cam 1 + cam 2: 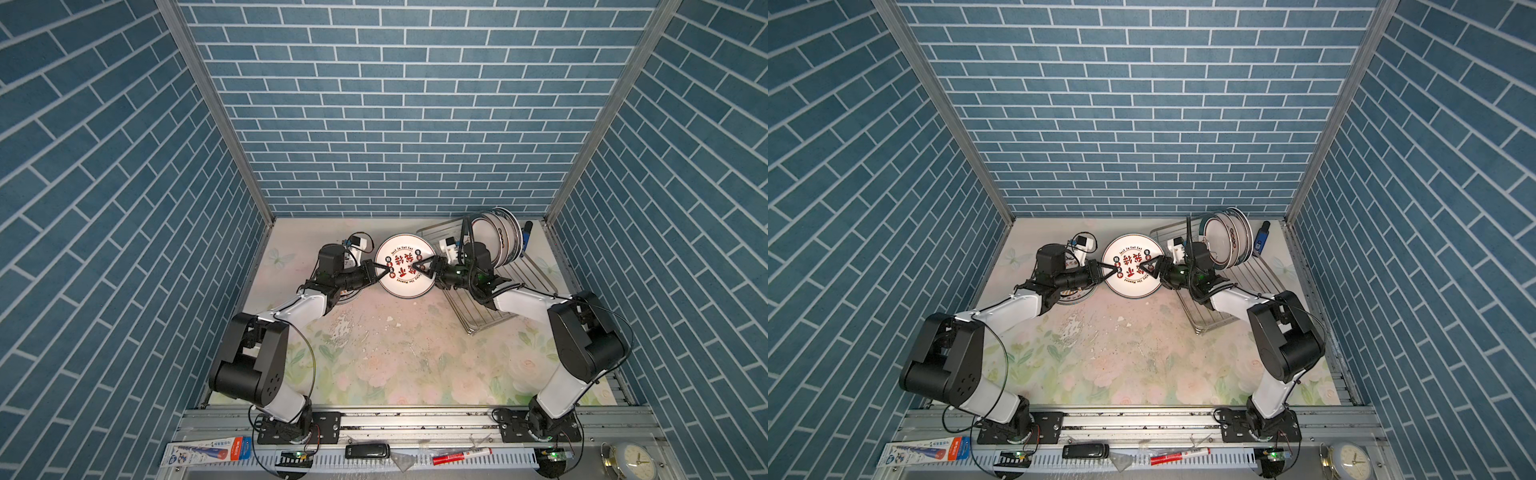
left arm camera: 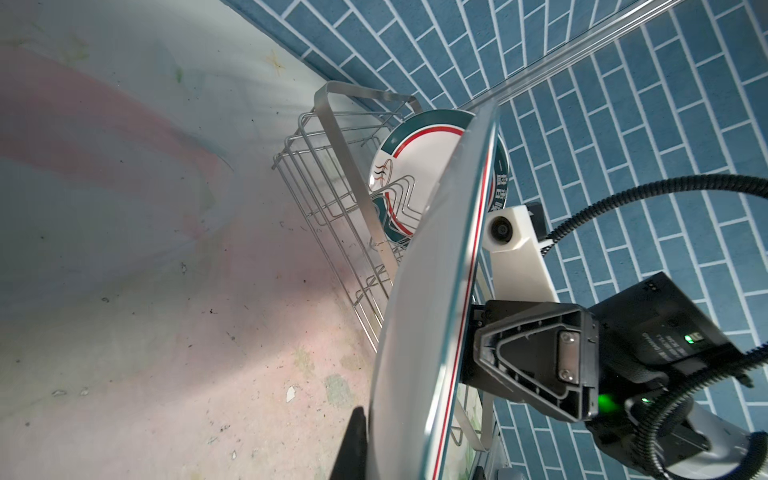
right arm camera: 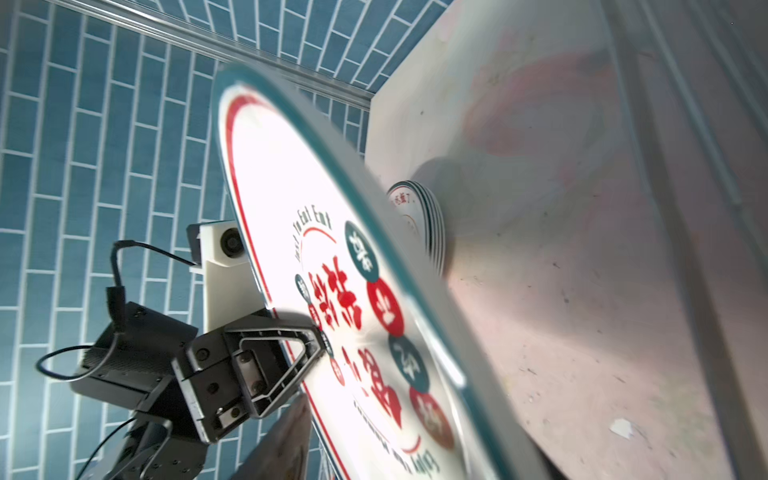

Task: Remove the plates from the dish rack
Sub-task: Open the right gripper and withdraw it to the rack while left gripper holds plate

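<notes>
A white plate (image 1: pixel 405 266) (image 1: pixel 1133 266) with red Chinese characters hangs with its printed face to the top cameras above the table between both grippers. My left gripper (image 1: pixel 384 272) (image 1: pixel 1111 270) is shut on its left rim; one dark finger (image 2: pixel 353 449) presses the plate's back (image 2: pixel 415 332). My right gripper (image 1: pixel 424 268) (image 1: pixel 1148 268) stands open, its jaws spread either side of the right rim. The plate's printed face (image 3: pixel 374 316) fills the right wrist view. The wire dish rack (image 1: pixel 478 316) (image 1: pixel 1204 324) (image 2: pixel 332 174) sits at the back right with several plates (image 1: pixel 498 241) (image 1: pixel 1229 237) (image 2: pixel 415 166) upright in it.
A stack of plates (image 1: pixel 349 293) (image 1: pixel 1075 297) (image 3: pixel 428 220) lies on the table under my left forearm. A blue object (image 1: pixel 527 232) (image 1: pixel 1261 239) stands behind the rack by the back wall. Tiled walls close in three sides. A clock (image 1: pixel 631 461) and small items lie on the front rail.
</notes>
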`<move>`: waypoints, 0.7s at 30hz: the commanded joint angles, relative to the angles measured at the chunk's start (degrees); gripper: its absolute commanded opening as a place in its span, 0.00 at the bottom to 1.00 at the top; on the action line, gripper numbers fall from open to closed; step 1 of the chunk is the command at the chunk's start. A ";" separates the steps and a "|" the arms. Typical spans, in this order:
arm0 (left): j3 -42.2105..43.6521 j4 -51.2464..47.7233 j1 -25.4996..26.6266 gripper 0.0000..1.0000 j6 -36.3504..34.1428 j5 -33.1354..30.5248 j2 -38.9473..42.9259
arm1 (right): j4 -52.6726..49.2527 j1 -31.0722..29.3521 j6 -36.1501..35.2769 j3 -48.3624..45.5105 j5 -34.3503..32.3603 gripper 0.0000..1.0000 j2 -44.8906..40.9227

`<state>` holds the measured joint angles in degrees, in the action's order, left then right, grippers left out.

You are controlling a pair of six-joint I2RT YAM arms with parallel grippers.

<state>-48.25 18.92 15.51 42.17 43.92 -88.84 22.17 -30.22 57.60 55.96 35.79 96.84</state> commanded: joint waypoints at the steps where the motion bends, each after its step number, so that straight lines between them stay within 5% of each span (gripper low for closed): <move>1: -0.82 -2.51 0.14 0.00 -2.13 -1.65 2.23 | -15.79 0.31 -12.00 4.87 -8.04 0.68 -5.78; 4: -0.48 -6.71 0.13 0.00 -3.72 -3.32 5.17 | -21.99 1.38 -15.53 5.25 -11.63 0.75 -8.69; 5: -0.46 -9.04 0.14 0.00 -4.45 -4.17 6.41 | -23.72 1.88 -16.28 5.23 -12.68 0.97 -9.43; 6: -0.43 -10.63 0.14 0.00 -4.92 -4.74 7.36 | -24.98 2.29 -16.94 5.26 -13.42 0.99 -10.32; 21: 5.46 -26.28 0.39 0.00 -7.61 -4.67 12.86 | -43.93 7.02 -30.77 8.99 -33.80 0.99 -20.07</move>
<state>-42.92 -4.34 15.55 36.23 38.33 -76.51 -16.03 -24.08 32.51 61.82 8.82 78.70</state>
